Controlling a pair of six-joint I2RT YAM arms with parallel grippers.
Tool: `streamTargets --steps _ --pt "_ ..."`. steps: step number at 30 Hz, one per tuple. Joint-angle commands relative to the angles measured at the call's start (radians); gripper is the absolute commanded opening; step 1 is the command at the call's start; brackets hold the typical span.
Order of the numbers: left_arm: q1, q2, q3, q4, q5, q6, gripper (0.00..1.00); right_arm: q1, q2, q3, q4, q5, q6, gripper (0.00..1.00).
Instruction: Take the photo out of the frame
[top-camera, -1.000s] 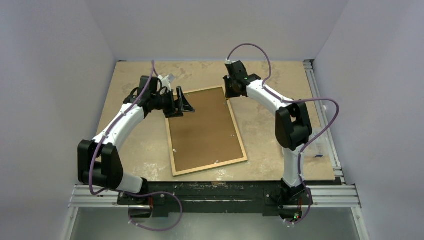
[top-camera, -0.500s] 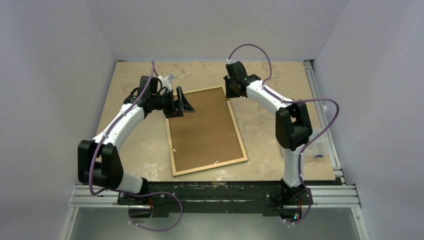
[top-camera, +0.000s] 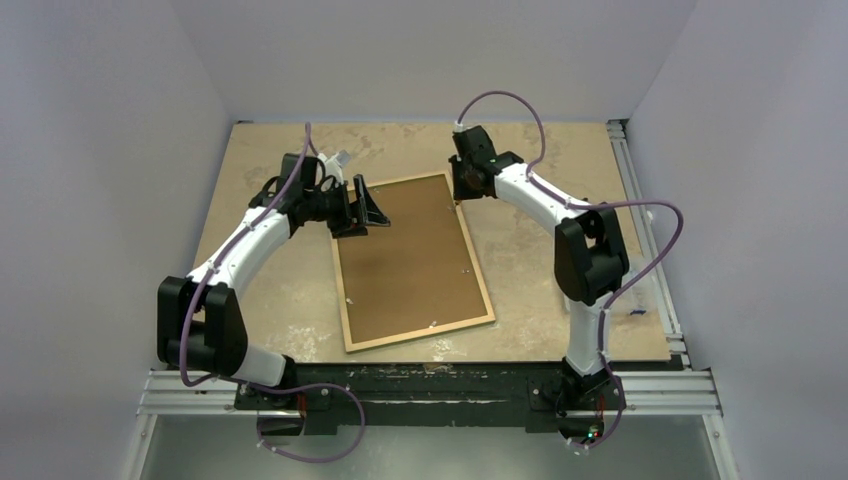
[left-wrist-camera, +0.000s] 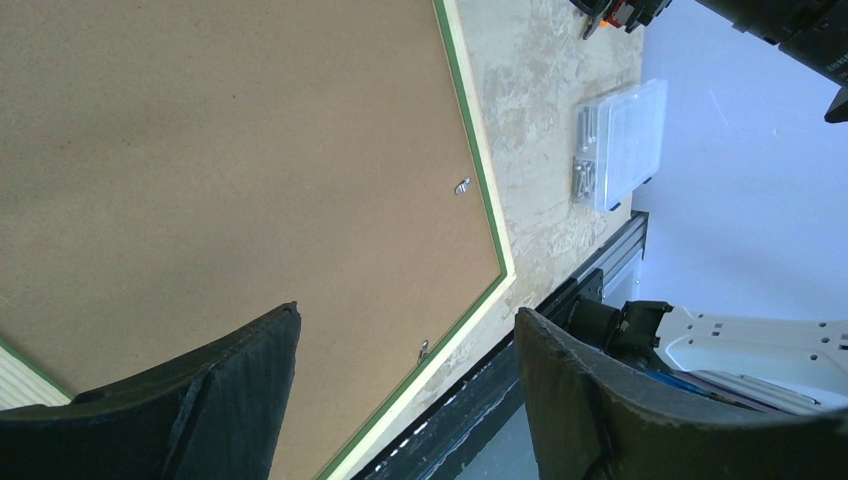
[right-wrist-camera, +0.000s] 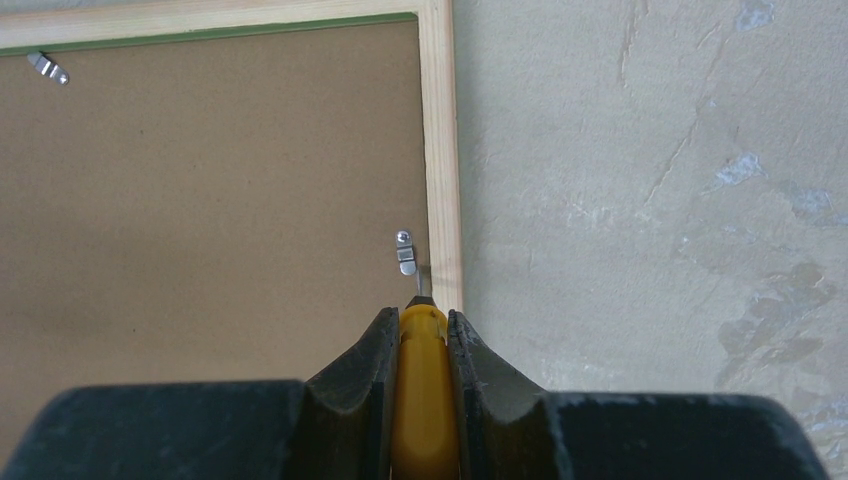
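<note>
Over the last second both arms had moved a little: the right elbow and wrist had shifted slightly toward 4 o'clock in the top view. The frame and everything else lay as before. I judged this a small re-aiming of the tool rather than progress, since nothing had come free yet.

The right fingers were pinching a yellow-handled screwdriver. Its thin metal tip sat just beside a small silver turn tab at the frame's 1 o'clock corner. The left fingers hung spread above the 11 o'clock corner, holding nothing.

The frame lay face down mid-tabletop, a slim rectangle with a pale raw-wood back edge and a green line on its inner side. The photo sat inside it, showing only its flat, matte brown fibreboard back. Further shiny tabs stood along the edges at 3 and 6 o'clock. The tabletop was a scuffed, blotchy beige board. A small clear plastic box rested well apart from the frame, near the tabletop's 4 o'clock edge.
</note>
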Motion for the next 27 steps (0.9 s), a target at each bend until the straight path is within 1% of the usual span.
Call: streamTargets --steps 1,6,14,27 --pt "0.007 0.003 -0.006 0.043 0.029 -0.020 0.76 0.005 -0.047 -0.055 -0.072 -0.029 0.011 0.00" --pt "0.007 -0.001 -0.007 0.043 0.029 -0.019 0.76 0.005 -0.037 -0.073 -0.015 -0.057 0.008 0.00" --pt "0.007 -0.003 -0.005 0.039 0.025 -0.015 0.76 0.004 -0.009 -0.052 0.018 -0.030 -0.008 0.00" --pt "0.007 -0.006 -0.006 0.040 0.030 -0.017 0.76 0.004 0.039 0.030 -0.016 0.003 -0.043 0.00"
